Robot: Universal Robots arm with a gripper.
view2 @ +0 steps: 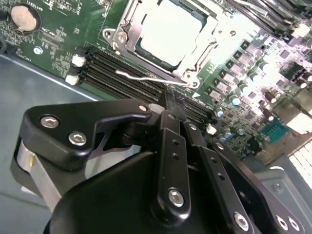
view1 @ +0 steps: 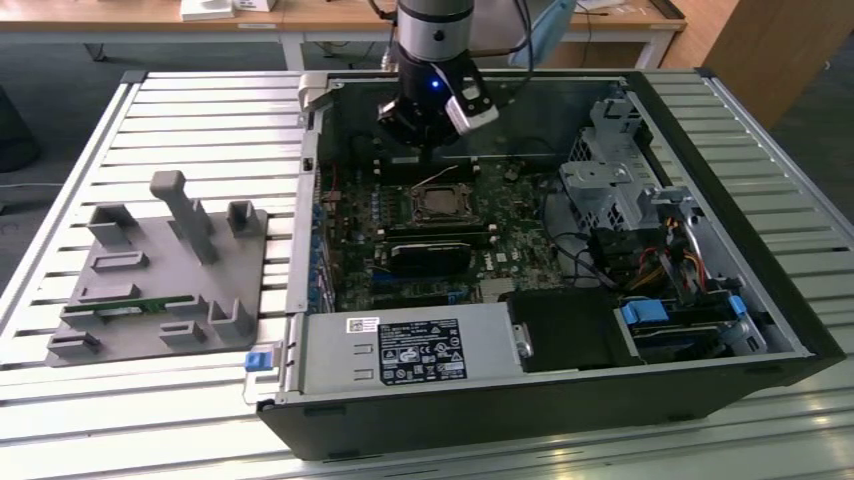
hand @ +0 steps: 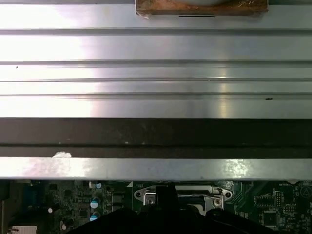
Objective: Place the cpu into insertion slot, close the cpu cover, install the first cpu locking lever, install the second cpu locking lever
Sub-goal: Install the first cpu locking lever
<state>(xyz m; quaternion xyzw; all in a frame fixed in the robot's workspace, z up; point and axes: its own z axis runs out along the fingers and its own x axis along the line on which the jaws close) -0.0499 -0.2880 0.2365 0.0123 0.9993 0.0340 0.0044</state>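
Silver cpu (view2: pixel 168 30) seated in slot — just beyond gripper (view2: pixel 170 105)

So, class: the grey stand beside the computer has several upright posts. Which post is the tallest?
The slim post near the middle of the grey stand. In the exterior view it rises well above the short, blocky posts around it and leans slightly.

The arm (view1: pixel 430 30) descends vertically at the far side of the scene, wrist pointing down. The gripper (view2: pixel 168 100) hangs below it, black fingers (view2: pixel 171 146) drawn together with tips meeting, holding nothing visible.
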